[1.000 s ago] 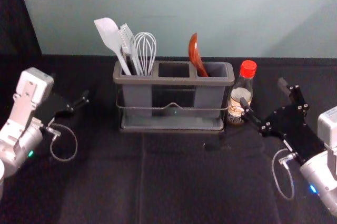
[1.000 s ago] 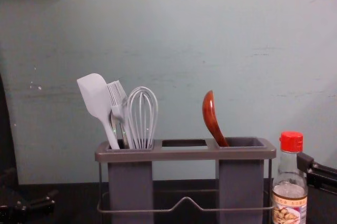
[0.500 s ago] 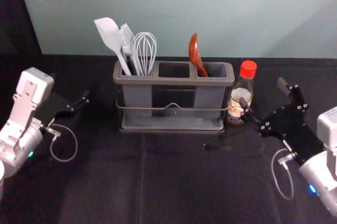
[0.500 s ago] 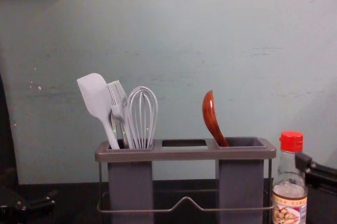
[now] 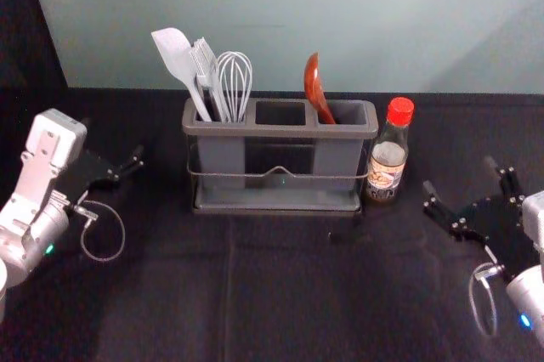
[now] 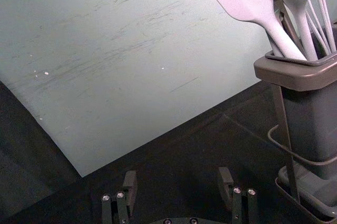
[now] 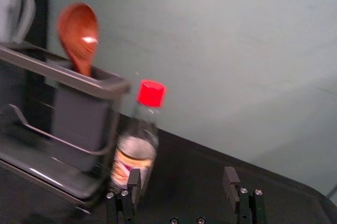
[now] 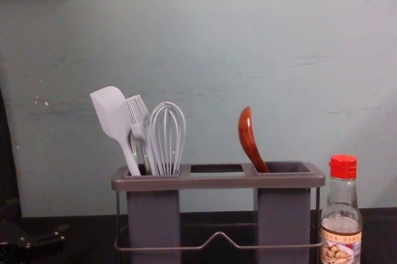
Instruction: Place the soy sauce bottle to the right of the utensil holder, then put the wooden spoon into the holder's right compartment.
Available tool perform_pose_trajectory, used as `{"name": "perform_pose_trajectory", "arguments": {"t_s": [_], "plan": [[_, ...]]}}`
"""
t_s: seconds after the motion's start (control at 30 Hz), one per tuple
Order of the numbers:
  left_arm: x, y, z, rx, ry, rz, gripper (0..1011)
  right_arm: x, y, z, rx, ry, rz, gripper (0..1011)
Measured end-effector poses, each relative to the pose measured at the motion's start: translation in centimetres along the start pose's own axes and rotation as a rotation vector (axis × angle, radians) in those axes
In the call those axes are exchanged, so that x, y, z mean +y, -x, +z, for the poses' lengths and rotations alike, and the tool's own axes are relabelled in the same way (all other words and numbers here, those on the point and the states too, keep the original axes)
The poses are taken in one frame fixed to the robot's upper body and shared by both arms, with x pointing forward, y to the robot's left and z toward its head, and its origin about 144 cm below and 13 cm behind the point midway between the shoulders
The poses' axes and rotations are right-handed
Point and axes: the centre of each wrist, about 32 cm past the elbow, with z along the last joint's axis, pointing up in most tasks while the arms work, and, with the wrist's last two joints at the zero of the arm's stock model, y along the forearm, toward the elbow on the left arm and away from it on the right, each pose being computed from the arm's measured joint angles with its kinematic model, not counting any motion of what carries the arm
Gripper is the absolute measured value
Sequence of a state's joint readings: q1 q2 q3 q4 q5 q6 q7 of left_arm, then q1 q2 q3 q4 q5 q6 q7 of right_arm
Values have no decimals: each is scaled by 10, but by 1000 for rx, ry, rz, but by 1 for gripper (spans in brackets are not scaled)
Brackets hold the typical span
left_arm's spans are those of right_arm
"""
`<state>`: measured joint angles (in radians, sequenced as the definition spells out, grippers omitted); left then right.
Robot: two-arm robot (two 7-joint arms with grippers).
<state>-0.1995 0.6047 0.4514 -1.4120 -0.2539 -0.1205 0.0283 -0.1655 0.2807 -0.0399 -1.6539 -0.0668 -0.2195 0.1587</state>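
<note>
The soy sauce bottle (image 5: 388,151), red-capped, stands upright on the table just right of the utensil holder (image 5: 280,131). In the holder's right compartment the wooden spoon (image 5: 315,88) leans with its bowl up; the chest view shows the same spoon (image 8: 249,140). My right gripper (image 5: 460,177) is open, right of the bottle and apart from it; in the right wrist view the right gripper (image 7: 182,182) has nothing between its fingers. My left gripper (image 5: 116,163) is parked left of the holder, and in the left wrist view the left gripper (image 6: 177,182) stands open and empty.
A spatula (image 5: 176,58), a brush (image 5: 206,69) and a whisk (image 5: 235,82) stand in the holder's left compartment. Behind the dark table (image 5: 280,294) rises a pale wall (image 5: 280,22). Cables loop from both wrists.
My right gripper has drawn back from beside the bottle, toward the right and the near side. The bottle, spoon, holder and left arm look unmoved.
</note>
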Motion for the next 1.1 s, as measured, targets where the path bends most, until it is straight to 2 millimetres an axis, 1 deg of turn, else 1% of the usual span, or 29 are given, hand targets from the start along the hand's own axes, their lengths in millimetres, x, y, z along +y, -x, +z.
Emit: {"name": "perform_pose_trajectory", "arguments": {"t_s": [0.17,0.3,0.37,0.4,0.47,0.5,0.7,0.9,1.1], "plan": [[0,0,0,0,0,0,1005,8,-8,-5,-12,40,-34,1002],[0,0,0,0,0,0,1005,25,-14,-4,-28,85,-53,1002],[0,0,0,0,0,0,1005,32,-14,-3,-33,96,-54,1002],[0,0,0,0,0,0,1005,39,-14,-2,-41,108,-58,1002],[0,0,0,0,0,0,1005,46,-14,0,-51,118,-59,1002],[0,0,0,0,0,0,1005,53,-14,2,-64,125,-62,1002],[0,0,0,0,0,0,1005,79,-18,10,-103,139,-70,1002],[0,0,0,0,0,0,1005,99,-23,16,-116,140,-65,1002],[0,0,0,0,0,0,1005,112,-25,18,-130,146,-47,1002]]}}
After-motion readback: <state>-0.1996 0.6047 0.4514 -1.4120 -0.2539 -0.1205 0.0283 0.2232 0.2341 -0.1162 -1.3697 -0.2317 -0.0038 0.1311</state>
